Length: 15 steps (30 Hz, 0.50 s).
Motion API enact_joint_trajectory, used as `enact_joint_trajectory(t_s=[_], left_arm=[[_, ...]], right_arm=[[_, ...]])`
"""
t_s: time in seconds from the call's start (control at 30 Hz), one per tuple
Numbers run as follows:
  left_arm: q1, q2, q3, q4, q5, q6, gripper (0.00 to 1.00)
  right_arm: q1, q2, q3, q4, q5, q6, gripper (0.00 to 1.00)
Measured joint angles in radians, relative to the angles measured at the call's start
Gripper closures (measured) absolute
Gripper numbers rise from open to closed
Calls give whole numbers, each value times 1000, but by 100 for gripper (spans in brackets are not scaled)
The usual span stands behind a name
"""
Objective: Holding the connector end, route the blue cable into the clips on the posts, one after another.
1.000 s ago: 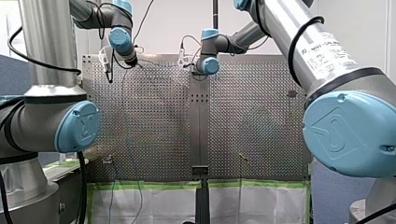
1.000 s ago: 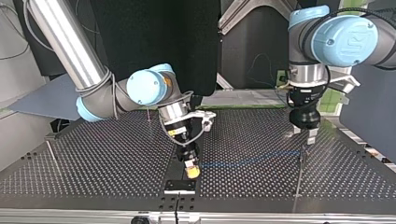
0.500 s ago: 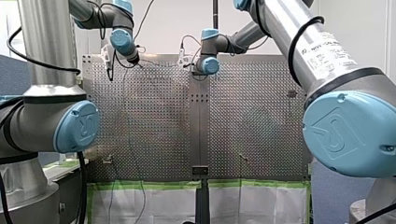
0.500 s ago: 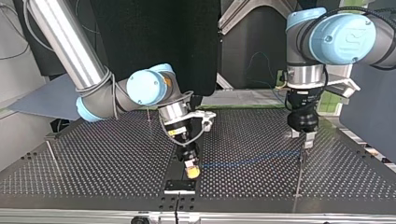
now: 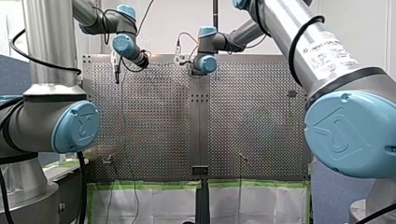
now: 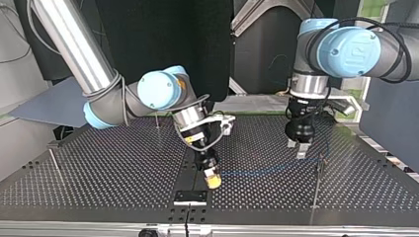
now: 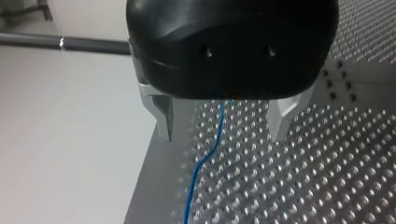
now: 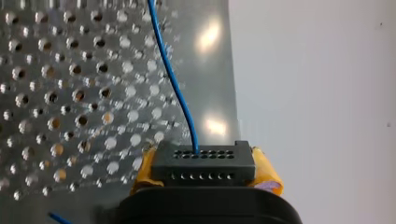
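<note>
- Top view, nearest: a small black flat plate (image 6: 190, 196) lies on the dark perforated metal table (image 6: 99, 168) at its near edge.
- Just behind the plate is my right gripper (image 6: 213, 181), tilted down towards the table. In the right wrist view its yellow pads (image 8: 267, 176) are clamped on both sides of the black rectangular multi-hole connector (image 8: 203, 162).
- The thin blue cable (image 6: 267, 171) leaves the connector's face and runs low over the table, its long axis crosswise towards the top view's right.
- It ends up at a thin upright metal post (image 6: 316, 186). Too small to tell whether it sits in the clip there.
- Further back, near that post, is my left gripper (image 7: 222, 134), black with bare metal fingers (image 7: 161, 114). The fingers are spread wide and grip nothing. In the left wrist view the cable passes between them, clear of both.
- Judgement: the cable lies along the line from connector to post. My left arm is the nearer to the post, straddling the cable, while my right arm holds the connector end.
- Farthest: more thin posts at the top view's left, well apart from the cable.
</note>
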Motion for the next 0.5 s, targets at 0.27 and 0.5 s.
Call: enact_joint_trajectory(t_s=[0.27, 0.5], left_arm=[[-2, -9, 53, 1, 10, -7, 0], [-4, -59, 61, 0, 10, -6, 0]], right_arm=[[9, 0, -8, 0, -16, 10, 100], [11, 0, -9, 1, -16, 13, 100]])
